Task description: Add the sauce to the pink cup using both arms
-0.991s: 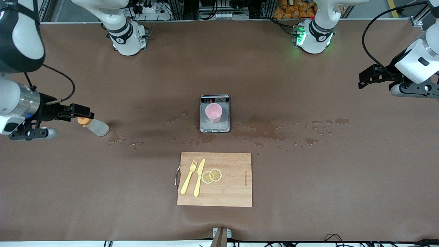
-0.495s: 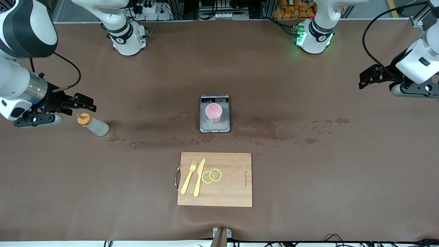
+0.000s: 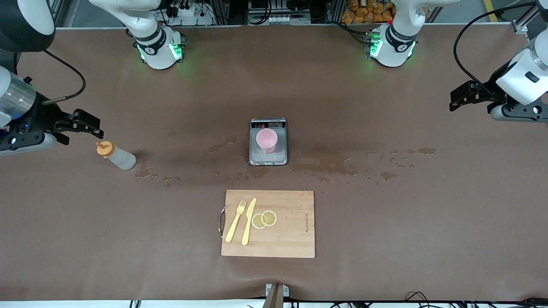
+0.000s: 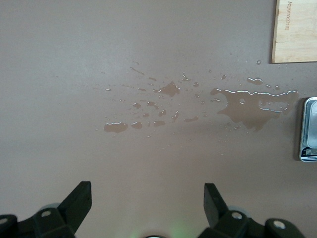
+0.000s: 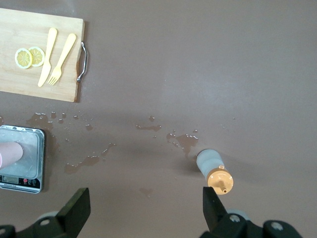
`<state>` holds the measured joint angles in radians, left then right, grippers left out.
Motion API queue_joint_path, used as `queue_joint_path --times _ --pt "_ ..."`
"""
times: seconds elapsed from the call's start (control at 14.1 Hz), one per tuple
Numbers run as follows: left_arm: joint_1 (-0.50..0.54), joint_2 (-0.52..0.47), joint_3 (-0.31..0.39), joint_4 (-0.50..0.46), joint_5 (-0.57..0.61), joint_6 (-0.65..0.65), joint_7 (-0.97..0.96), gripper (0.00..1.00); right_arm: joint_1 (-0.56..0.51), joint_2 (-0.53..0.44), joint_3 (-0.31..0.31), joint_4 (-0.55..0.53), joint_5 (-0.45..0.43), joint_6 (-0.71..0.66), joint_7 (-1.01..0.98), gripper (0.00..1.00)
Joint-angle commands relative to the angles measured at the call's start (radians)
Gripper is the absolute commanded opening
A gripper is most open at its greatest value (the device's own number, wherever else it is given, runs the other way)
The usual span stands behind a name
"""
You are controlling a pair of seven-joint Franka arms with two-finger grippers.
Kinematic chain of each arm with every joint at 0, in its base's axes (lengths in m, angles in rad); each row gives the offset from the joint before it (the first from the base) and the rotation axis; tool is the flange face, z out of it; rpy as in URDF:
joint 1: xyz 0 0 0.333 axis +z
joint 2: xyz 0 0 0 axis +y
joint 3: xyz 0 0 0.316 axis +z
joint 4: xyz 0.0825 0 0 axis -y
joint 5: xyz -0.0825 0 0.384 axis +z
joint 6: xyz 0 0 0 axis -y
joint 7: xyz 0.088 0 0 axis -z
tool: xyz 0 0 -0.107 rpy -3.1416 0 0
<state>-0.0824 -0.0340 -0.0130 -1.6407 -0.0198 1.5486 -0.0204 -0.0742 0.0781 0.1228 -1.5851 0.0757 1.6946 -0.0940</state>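
The sauce bottle (image 3: 116, 155), whitish with an orange nozzle cap, stands on the table toward the right arm's end. It also shows in the right wrist view (image 5: 214, 169). The pink cup (image 3: 266, 140) stands on a small scale (image 3: 268, 159) at the table's middle, and its edge shows in the right wrist view (image 5: 7, 151). My right gripper (image 3: 90, 125) is open and empty over bare table beside the bottle's cap, apart from it (image 5: 146, 208). My left gripper (image 3: 455, 99) is open and empty, waiting over the left arm's end (image 4: 147, 203).
A wooden cutting board (image 3: 291, 239) with a yellow fork (image 3: 236, 220), a yellow knife (image 3: 248, 221) and lemon slices (image 3: 264, 219) lies nearer to the front camera than the scale. Wet spills (image 3: 329, 160) streak the brown table cover on both sides of the scale.
My right gripper has drawn back from the bottle's cap, toward the table's end and the robots' bases. The bottle stays put. The left gripper has barely moved.
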Motion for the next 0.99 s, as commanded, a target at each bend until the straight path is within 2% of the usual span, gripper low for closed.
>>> queue_joint_path --times 0.0,0.14,0.92 --pt "0.006 -0.001 -0.002 0.007 -0.009 -0.012 0.002 1.00 0.014 0.035 -0.003 0.053 -0.065 -0.019 -0.015 1.00" --pt "0.006 -0.001 -0.002 0.007 -0.009 -0.012 0.002 1.00 0.037 0.037 -0.003 0.060 -0.096 -0.019 -0.015 1.00" --pt "0.007 -0.001 -0.002 0.007 -0.008 -0.012 0.002 1.00 0.027 0.038 -0.005 0.079 -0.097 -0.018 -0.015 1.00"
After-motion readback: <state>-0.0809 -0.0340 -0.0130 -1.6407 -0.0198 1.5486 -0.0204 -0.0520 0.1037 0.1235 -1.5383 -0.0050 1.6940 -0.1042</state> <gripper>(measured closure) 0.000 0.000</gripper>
